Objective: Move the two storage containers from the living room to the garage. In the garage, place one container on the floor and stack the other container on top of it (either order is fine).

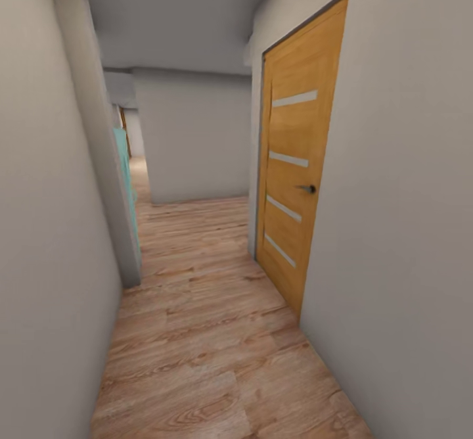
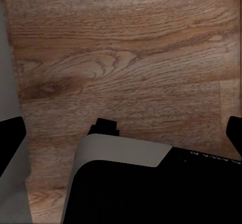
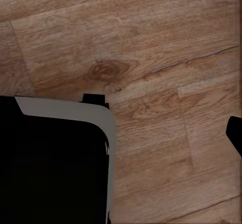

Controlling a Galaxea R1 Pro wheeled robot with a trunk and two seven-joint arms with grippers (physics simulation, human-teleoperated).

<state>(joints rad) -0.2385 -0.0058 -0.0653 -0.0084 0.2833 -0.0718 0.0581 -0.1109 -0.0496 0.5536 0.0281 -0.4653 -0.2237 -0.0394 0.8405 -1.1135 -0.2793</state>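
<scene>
I am in a narrow hallway; the two storage containers, the living room and the garage are out of view. My left gripper (image 2: pixel 121 133) hangs open above light wood planks, its dark fingertips (image 2: pixel 11 138) at opposite edges of the left wrist view, nothing between them. My right gripper (image 3: pixel 121 133) also points down at the planks. One dark fingertip (image 3: pixel 235 132) shows at the far edge of its view, so it is spread wide and holds nothing.
A closed orange-wood door (image 1: pixel 295 183) with pale slats and a dark handle stands on the right. Grey walls (image 1: pixel 46 229) close both sides. The plank floor (image 1: pixel 197 334) runs ahead to a facing wall (image 1: pixel 194 137); a passage continues left of it, past a teal panel (image 1: pixel 125 176). My black base (image 2: pixel 126 189) is below both grippers.
</scene>
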